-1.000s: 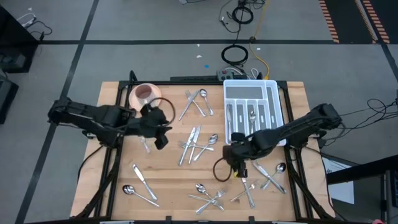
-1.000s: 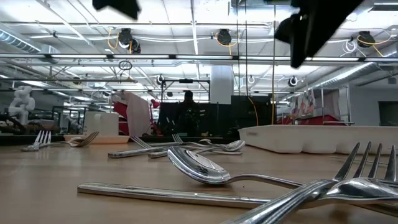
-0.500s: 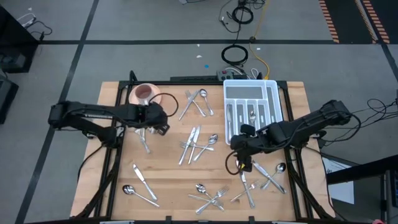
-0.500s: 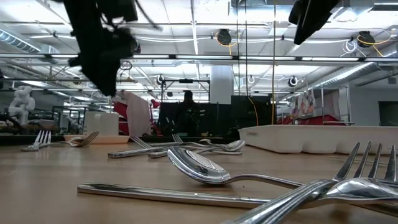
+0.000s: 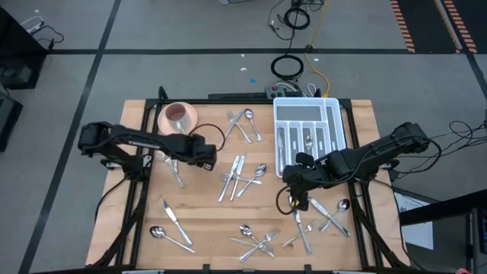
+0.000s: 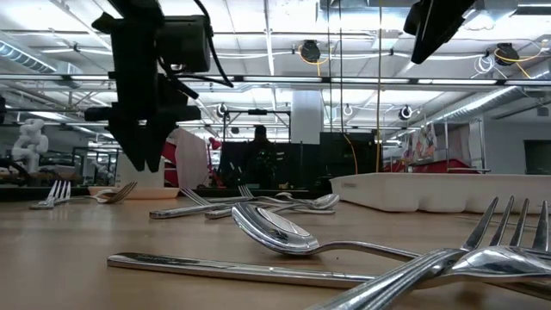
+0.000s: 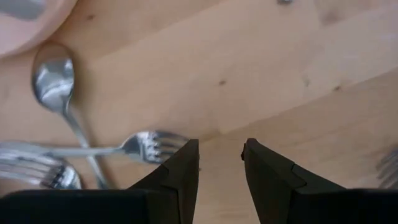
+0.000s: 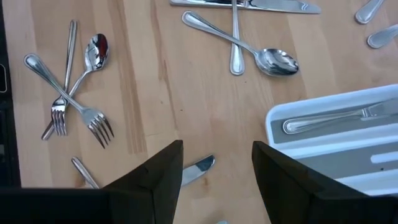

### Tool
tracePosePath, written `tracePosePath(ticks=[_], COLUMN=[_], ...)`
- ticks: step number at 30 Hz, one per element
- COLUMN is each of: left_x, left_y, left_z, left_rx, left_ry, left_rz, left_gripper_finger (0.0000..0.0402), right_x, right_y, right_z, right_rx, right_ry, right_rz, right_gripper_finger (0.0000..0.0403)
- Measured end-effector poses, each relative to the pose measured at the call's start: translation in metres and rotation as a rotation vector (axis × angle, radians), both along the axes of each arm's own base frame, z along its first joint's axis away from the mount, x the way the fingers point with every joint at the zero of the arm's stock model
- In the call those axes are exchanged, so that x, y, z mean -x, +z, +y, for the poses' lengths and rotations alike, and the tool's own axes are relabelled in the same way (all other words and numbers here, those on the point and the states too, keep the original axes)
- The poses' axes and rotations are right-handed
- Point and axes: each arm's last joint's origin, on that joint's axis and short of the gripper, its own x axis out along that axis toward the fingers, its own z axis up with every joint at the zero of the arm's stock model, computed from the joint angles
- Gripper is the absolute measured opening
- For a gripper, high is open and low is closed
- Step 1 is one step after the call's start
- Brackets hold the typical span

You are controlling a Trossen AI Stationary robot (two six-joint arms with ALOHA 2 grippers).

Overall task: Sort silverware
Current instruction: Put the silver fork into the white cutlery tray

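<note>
We see the silverware spread in several small groups over the wooden desk, with a few pieces already lying in the white divided tray at the far right side. The left gripper hangs above bare wood between the pink cup and the middle group; its fingers stand a little apart and have hold of nothing, and in the left wrist view only wood shows in the gap. Beside them in that view lie a spoon and a fork that cross each other, but the fork's handle is cut off by the picture edge and the spoon's goes behind the dark gripper. The right gripper is just in front of the tray's near corner, above the desk; its fingers are also apart and empty. Between them in the right wrist view we see the tip of a knife, the rest is hidden behind the dark finger. In the low view the left arm comes down from above, while the right arm is cut off at the top, so only its fingertips are visible there. How many pieces lie in each tray compartment is hard to make out.
</note>
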Motion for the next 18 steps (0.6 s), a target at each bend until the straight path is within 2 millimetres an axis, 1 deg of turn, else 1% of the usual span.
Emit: tracePosePath(ticks=[5, 11, 18], left_x=[0.002, 0.001, -0.003], left_y=[-0.005, -0.008, -0.022], left_z=[-0.004, -0.004, -0.008], left_rx=[0.004, 0.005, 0.007], left_ry=[0.017, 0.048, 0.036], left_rz=[0.055, 0.059, 0.127], left_gripper_finger=[0.0132, 0.0132, 0.0132], right_x=[0.000, 0.000, 0.000], right_y=[0.000, 0.000, 0.000], right_z=[0.000, 0.000, 0.000], right_rx=[0.001, 0.008, 0.013], right_ry=[0.001, 0.015, 0.024], right_rz=[0.000, 0.000, 0.002], right_gripper_finger=[0.0185, 0.0185, 0.0185])
